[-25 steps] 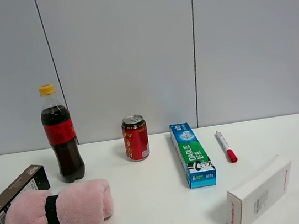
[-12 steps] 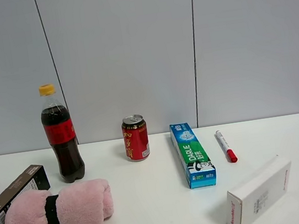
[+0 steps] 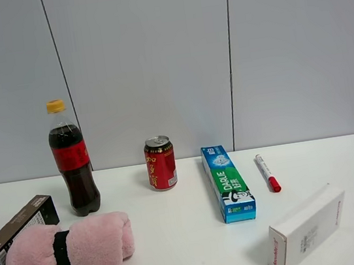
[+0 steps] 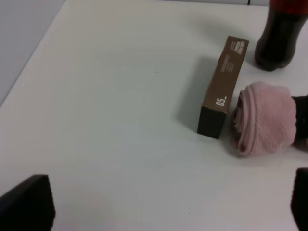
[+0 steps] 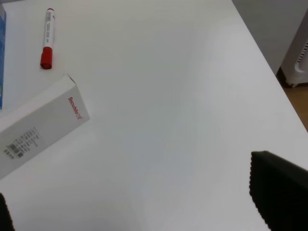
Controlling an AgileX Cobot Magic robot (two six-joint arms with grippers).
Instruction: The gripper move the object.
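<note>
The object, a long dark brown carton marked "05", lies on the left part of the table, with its long side partly hidden behind a pink rolled towel. In the left wrist view the carton lies flat beside the towel. My left gripper is open and empty, well short of the carton; only its black fingertips show. My right gripper is open and empty over bare table near a white carton. Neither gripper shows in the exterior view.
A cola bottle stands behind the towel. A red can, a blue-green toothpaste box and a red marker lie mid-table. The white carton is at the front right. The table's right edge is close to the right gripper.
</note>
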